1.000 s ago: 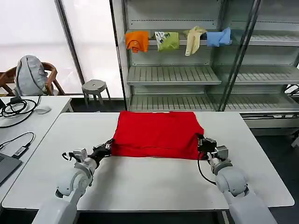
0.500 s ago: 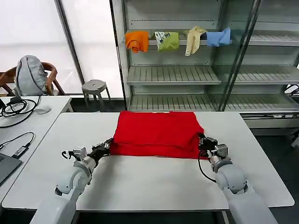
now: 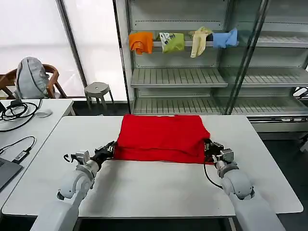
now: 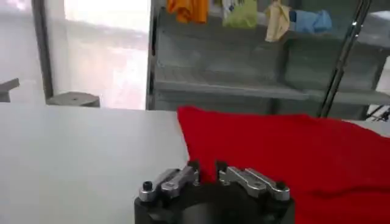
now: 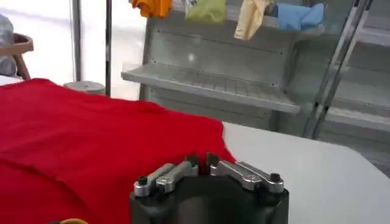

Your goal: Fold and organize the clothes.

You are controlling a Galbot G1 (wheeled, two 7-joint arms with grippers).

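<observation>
Red T-shirt (image 3: 161, 137) lies on white surface (image 3: 144, 187); shelf (image 3: 192, 45) behind carries small garments. Left gripper (image 3: 109, 149) and right gripper (image 3: 209, 147) clenched on T-shirt's near corners.

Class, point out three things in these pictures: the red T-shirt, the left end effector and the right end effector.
red T-shirt (image 3: 161, 137), head view, middle of the folded cloth.
left end effector (image 3: 109, 149), head view, fingertips at the shirt's near corner.
right end effector (image 3: 210, 147), head view, fingertips at the shirt's other near corner.
</observation>
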